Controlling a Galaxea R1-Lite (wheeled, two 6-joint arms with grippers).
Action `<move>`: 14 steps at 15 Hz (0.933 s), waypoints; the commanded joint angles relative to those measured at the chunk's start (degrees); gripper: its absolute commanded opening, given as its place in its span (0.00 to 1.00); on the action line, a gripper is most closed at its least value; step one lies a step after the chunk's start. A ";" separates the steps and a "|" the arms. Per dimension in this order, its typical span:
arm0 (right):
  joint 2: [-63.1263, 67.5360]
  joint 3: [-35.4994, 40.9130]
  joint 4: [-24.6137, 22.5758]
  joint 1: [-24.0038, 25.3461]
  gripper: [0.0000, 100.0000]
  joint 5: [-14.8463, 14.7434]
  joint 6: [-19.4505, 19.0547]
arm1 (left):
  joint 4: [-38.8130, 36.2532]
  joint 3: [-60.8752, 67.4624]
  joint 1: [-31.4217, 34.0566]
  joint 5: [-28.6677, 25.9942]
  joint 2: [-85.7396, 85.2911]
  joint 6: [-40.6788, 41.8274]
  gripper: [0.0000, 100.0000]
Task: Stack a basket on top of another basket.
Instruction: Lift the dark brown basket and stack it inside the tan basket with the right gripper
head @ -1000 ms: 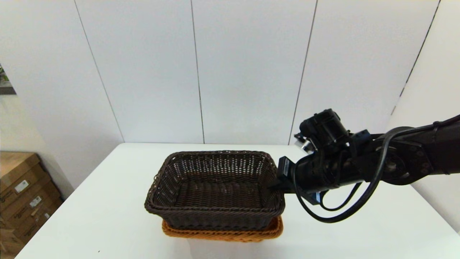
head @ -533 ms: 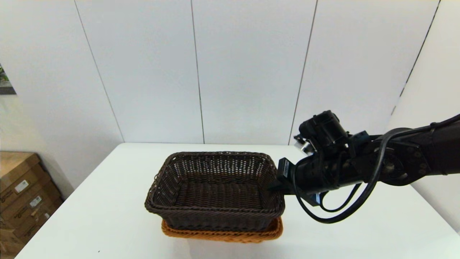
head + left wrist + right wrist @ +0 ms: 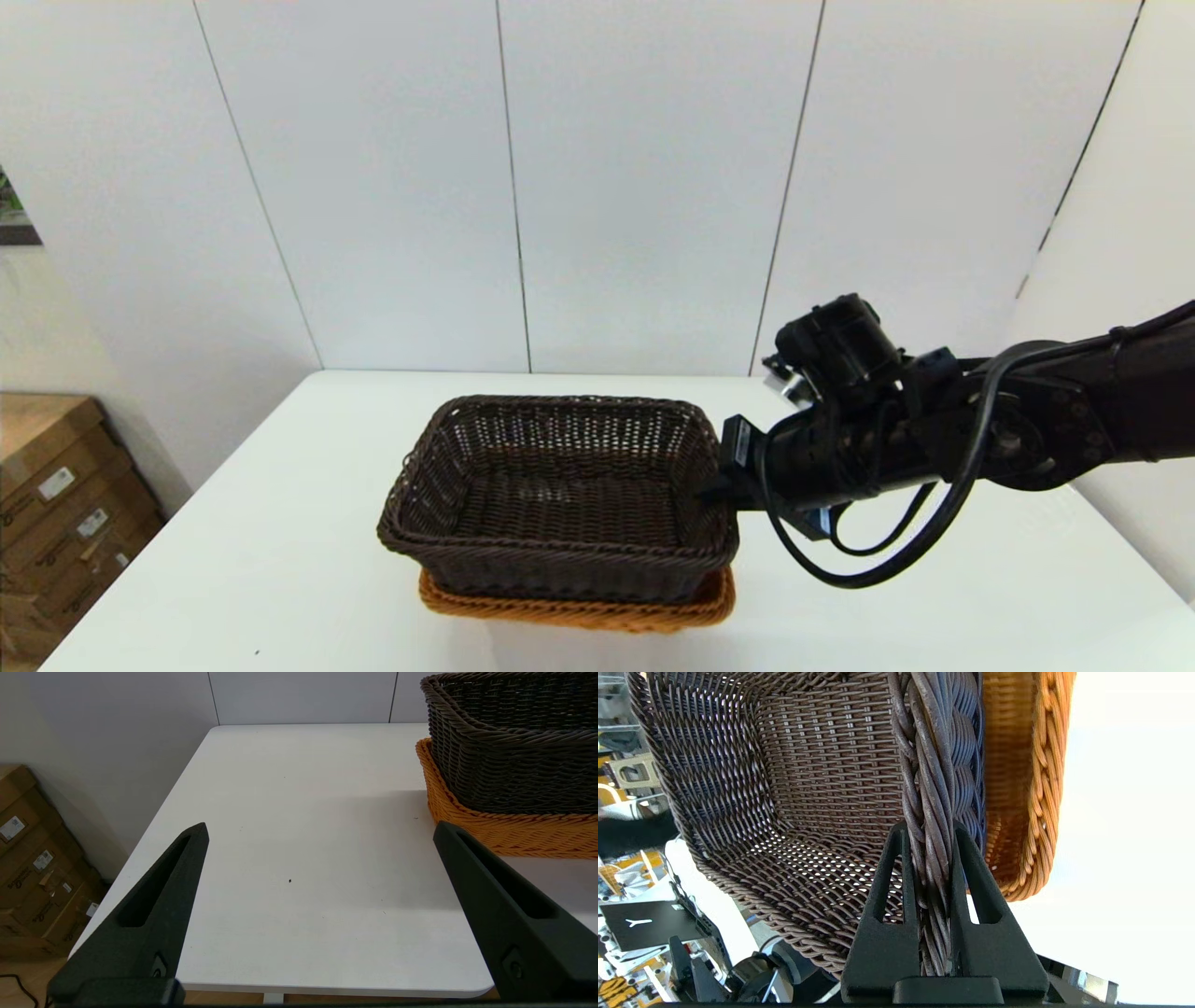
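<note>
- Two baskets: one dark basket, one orange basket.
- Dark basket sits nested in the orange basket at the table's near middle, long axis left to right, opening upward; nothing lies in it.
- Right gripper pinches the dark basket's right rim.
- Left gripper hovers off the table's near edge, fingers wide apart.
</note>
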 commanded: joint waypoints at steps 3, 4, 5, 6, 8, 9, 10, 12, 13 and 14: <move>0.65 1.57 -2.24 0.29 0.00 0.05 -1.04 | 0.03 -0.01 0.02 -0.01 0.07 -0.02 1.00; 0.65 1.57 -2.24 0.38 0.00 -0.04 -1.39 | 0.03 -0.01 0.02 -0.01 0.07 -0.02 1.00; 0.65 1.66 -2.24 0.38 0.00 0.05 -1.39 | 0.03 -0.01 0.02 -0.01 0.07 -0.02 1.00; 0.65 1.75 -2.24 0.38 0.00 -0.04 -1.39 | 0.03 -0.01 0.02 -0.01 0.07 -0.02 1.00; 0.83 2.19 -2.33 0.38 0.00 -0.22 -2.10 | 0.03 -0.01 0.02 -0.01 0.07 -0.02 1.00; 0.83 2.19 -2.33 0.38 0.00 -0.30 -2.19 | 0.03 -0.01 0.02 -0.01 0.07 -0.02 1.00; 0.83 2.19 -2.50 0.29 0.00 -0.39 -2.27 | 0.03 -0.01 0.02 -0.01 0.07 -0.02 1.00; 0.74 2.19 -2.59 0.29 0.00 -0.48 -2.54 | 0.03 -0.01 0.02 -0.01 0.07 -0.02 1.00; 0.74 2.28 -2.50 0.29 0.00 -0.48 -3.50 | 0.03 -0.01 0.02 -0.01 0.07 -0.02 1.00; 0.74 2.45 -2.50 0.29 0.00 -0.48 -4.03 | 0.03 -0.01 0.02 -0.01 0.07 -0.02 1.00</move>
